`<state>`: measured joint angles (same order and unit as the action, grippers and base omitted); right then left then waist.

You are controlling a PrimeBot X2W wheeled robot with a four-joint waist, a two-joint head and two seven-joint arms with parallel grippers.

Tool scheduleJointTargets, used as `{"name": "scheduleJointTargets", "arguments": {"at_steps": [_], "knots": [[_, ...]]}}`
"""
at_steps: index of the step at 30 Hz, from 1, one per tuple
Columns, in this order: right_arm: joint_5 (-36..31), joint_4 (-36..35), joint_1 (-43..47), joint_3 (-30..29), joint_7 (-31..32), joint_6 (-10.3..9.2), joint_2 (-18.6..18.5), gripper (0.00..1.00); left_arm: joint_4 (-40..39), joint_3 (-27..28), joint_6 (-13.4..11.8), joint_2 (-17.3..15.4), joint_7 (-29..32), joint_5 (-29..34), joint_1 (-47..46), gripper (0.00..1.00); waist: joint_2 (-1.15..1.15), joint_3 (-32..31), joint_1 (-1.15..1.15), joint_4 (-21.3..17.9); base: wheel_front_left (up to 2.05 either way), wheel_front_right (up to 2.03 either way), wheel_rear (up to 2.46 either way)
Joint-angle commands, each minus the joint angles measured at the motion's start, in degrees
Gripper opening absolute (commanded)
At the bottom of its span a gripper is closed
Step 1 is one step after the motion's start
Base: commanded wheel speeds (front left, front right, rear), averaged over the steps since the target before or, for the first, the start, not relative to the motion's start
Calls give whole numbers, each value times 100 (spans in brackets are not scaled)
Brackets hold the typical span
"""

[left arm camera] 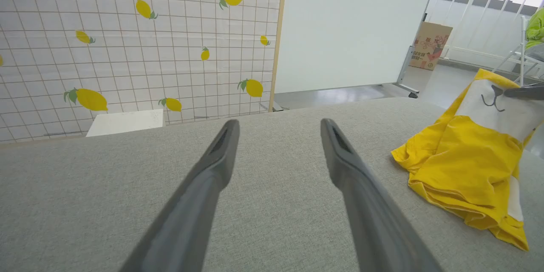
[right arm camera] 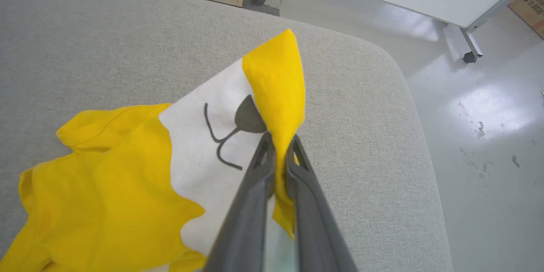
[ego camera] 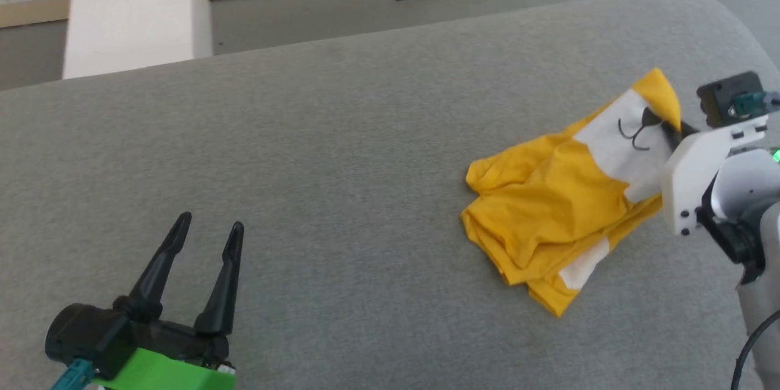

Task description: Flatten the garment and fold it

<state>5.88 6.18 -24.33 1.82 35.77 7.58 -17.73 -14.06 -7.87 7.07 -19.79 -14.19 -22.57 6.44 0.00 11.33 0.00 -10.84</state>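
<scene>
Right gripper (right arm camera: 278,142): pinching shut on a raised yellow fold of the T-shirt (ego camera: 548,207), holding that peak up off the grey cushion (ego camera: 341,152) near its right end. Left gripper (ego camera: 210,225): hovering with fingers spread wide, holding nothing, well apart from the cloth. Otherwise lying bunched and doubled over. Flattening barely getting underway, by the look of it. Folding not yet starting.
</scene>
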Motion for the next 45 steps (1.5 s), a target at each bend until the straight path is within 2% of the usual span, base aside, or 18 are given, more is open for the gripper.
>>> {"name": "scheduleJointTargets", "arguments": {"at_steps": [1,9,18,34,45], "knots": [[-86,22,-171,15,-46,-9,-38,0,-54,20,31,-73,17,56,-94,100,0,205,0,-324,0,0,0],[-448,29,-680,-10,-148,-9,-282,0,-427,43,34,-473,147,37,-203,100,0,720,0,-847,0,0,0],[-754,-120,-935,-244,-266,-9,-415,0,-883,116,36,-810,290,29,-338,100,0,1223,0,-1084,0,0,0],[-1544,-179,-953,-1127,-771,-9,-692,0,-1477,352,38,-1375,437,10,-456,100,0,1991,0,-995,0,0,0],[-1998,135,-920,-1654,-1128,-9,-297,0,-1792,582,38,-1692,508,-22,-467,100,0,2485,0,-883,0,0,0]]}}
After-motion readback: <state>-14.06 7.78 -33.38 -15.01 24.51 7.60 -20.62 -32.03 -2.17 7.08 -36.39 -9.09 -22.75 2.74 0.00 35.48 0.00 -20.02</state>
